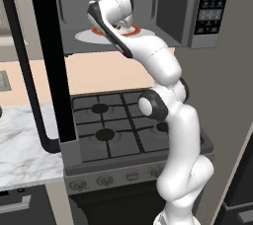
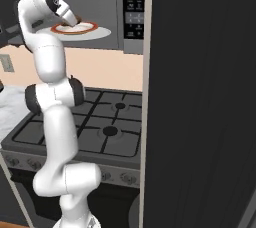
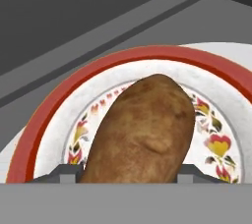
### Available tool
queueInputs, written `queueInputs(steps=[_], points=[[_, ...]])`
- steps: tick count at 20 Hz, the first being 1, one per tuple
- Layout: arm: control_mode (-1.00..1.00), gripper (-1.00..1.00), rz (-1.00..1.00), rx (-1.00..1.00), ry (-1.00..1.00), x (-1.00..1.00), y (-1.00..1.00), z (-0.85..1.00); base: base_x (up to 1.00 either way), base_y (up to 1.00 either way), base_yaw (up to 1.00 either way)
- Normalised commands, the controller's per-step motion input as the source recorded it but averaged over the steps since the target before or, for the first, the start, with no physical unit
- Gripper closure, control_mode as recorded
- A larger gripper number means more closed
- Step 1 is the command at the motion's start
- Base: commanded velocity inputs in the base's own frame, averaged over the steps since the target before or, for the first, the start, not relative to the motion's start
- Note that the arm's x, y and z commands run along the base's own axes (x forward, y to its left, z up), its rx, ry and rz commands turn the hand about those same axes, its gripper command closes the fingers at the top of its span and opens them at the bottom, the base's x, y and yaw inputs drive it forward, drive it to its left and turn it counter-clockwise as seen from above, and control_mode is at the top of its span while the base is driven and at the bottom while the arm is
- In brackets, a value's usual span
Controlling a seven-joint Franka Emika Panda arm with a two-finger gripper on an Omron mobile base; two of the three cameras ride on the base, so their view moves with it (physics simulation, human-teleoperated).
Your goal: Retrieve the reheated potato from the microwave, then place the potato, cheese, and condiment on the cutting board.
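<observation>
Potato on a red-rimmed plate inside the open microwave, long axis running from 7 o'clock to 1 o'clock in the hand view. Gripper set astride the potato's near end, one dark fingertip at 9 o'clock of it, the other at 3 o'clock, both just beside the skin; spread about the potato, contact impossible to tell. Plate resting on the pale turntable, floral pattern showing at 3 o'clock and 9 o'clock of the potato. Arm reaching up into the cavity above the hob, microwave door swung out at 9 o'clock. Marble worktop at 9 o'clock of the hob.
</observation>
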Motion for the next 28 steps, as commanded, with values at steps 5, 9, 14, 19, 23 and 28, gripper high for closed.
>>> queueInputs(steps=[5,9,14,19,23,28], points=[[-1.00,1.00,0.11,0.00,-0.10,-0.49,-0.01,0.00,0.00,0.00,0.00],[-1.00,1.00,0.14,0.04,-0.07,-0.54,-0.09,0.00,0.00,0.00,0.00],[-1.00,1.00,0.17,0.01,-0.04,-0.58,-0.10,-0.08,0.00,0.00,0.00],[-1.00,1.00,0.24,0.00,-0.16,-0.65,-0.17,-0.22,0.00,0.00,0.00],[-1.00,1.00,0.22,0.00,-0.09,-0.57,-0.17,-0.01,0.00,0.00,0.00],[-1.00,1.00,0.21,0.03,0.00,-0.50,-0.25,0.00,0.00,0.00,0.00]])
